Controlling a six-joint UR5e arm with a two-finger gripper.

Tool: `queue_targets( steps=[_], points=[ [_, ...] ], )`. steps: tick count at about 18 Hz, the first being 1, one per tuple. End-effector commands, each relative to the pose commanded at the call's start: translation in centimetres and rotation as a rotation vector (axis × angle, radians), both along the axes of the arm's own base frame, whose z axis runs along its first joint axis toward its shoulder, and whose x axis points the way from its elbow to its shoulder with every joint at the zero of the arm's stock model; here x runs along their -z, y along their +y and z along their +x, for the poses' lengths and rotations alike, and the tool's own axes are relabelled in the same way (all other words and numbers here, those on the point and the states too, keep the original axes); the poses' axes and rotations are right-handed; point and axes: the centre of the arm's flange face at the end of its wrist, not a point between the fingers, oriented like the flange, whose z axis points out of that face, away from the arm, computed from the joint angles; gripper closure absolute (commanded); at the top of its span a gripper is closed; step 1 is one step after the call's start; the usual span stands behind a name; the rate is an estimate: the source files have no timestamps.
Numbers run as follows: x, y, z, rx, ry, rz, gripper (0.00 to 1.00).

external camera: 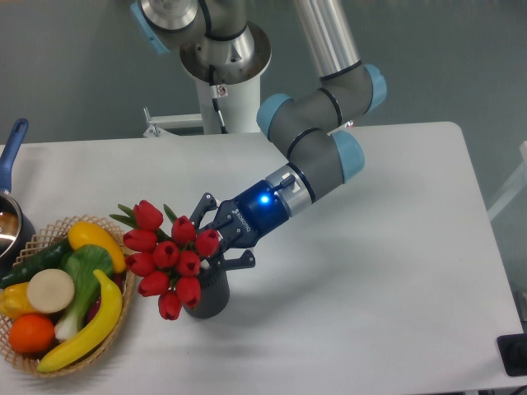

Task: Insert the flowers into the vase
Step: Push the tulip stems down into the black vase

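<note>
At the left-centre of the surface (370,280), the flowers (169,259) sit with stems down in the vase (207,298), heads fanned out and leaning left toward the basket (49,362).

End effector (216,242) is at the stem end just above the vase mouth, fingers (235,262) look spread, but the blooms hide the contact point, so I can't tell if it's gripping the stems or has let go.

Risks as I see them:
- Bunch is wider than the vase and top-heavy to the left. If the stems aren't seated deep, I'd expect it to tip out on release, or drag the vase over (small base, it looks light).
- Lower finger sits close to the vase rim. A retreat along the wrong axis could knock or snag it.
- Heads hang near the basket's fruit. A fall lands there.

Counts: one vase, one bunch, about ten red heads visible (overlap makes it approximate), one basket, one pot (10,222) at the left edge.
</note>
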Motion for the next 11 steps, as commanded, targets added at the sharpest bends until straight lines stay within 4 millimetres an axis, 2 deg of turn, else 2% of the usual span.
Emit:
queue_targets(
  steps=[6, 8, 11],
  points=[
    [0.63, -0.09, -0.17, -0.002, -0.004, -0.003, 0.62],
    [0.81, -0.08, -0.20, 0.002, 0.026, 0.016, 0.46],
    [1.10, -0.16, -0.23, 0.002, 0.032, 0.020, 0.39]
  ],
)
